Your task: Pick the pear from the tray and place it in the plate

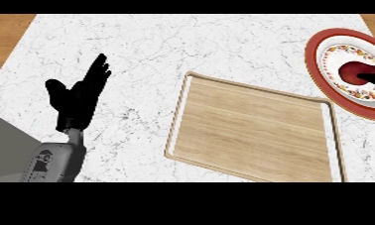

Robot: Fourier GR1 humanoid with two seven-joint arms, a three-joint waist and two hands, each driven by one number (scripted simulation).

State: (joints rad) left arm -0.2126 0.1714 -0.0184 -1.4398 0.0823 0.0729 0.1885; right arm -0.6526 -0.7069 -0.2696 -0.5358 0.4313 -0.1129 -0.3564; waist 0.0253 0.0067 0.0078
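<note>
The wooden tray (249,135) lies right of centre on the marble counter with nothing on it. The plate (322,70), red-rimmed with a floral band, sits at the right edge, partly cut off by the view. Over the red pear at its centre a small black shape comes in from the right edge; it looks like part of my right hand (364,74). The pear shows only in part; that hand partly hides it. My left hand (81,95) rests open at the left, fingers straight and pointing up, well apart from the tray.
The white marble counter (183,45) spreads behind and left of the tray. Brown wood shows at the far corners (15,26). The tray's right end lies close to the plate's rim.
</note>
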